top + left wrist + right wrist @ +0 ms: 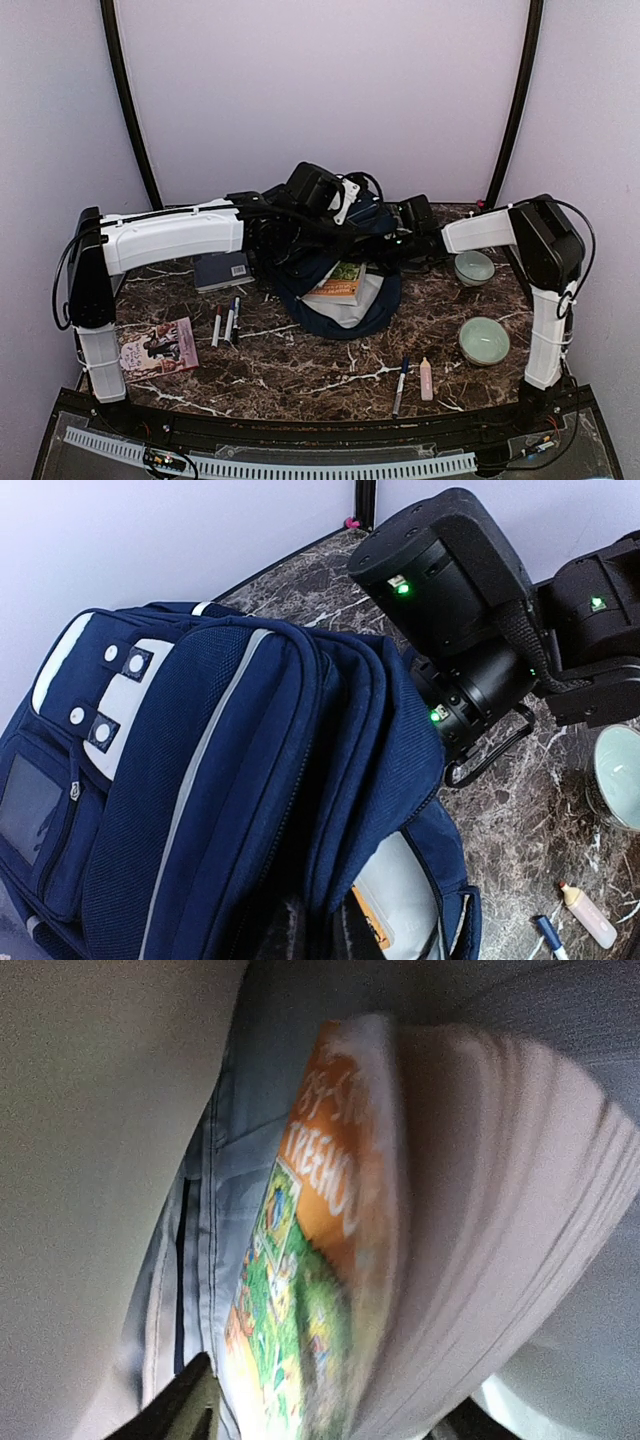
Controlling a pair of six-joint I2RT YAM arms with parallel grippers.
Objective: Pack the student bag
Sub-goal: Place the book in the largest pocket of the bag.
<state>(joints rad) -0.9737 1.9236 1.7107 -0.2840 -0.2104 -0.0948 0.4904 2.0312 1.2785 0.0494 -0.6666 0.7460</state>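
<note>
The student bag (320,325) lies mid-table, its long axis running roughly near to far, its mouth gaping toward the near edge with pale lining showing. An orange-and-green paperback (340,282) sits in that mouth. The right tool (392,250) reaches in from the right. Its dark fingers (188,1408) flank the paperback and stand more than half open, but that close view is blurred and I cannot tell whether they grip it. The left tool (343,215) is closed over the bag's far end, its tips lost among folds, so what it pinches is unclear. On the marble table (300,375), nearest on the right, lie a pen (400,385) and a pinkish tube (426,378), then two green bowls (484,340). On the left are a picture card (158,347), three markers (225,323) and, farther back, a dark blue book (221,270)
</note>
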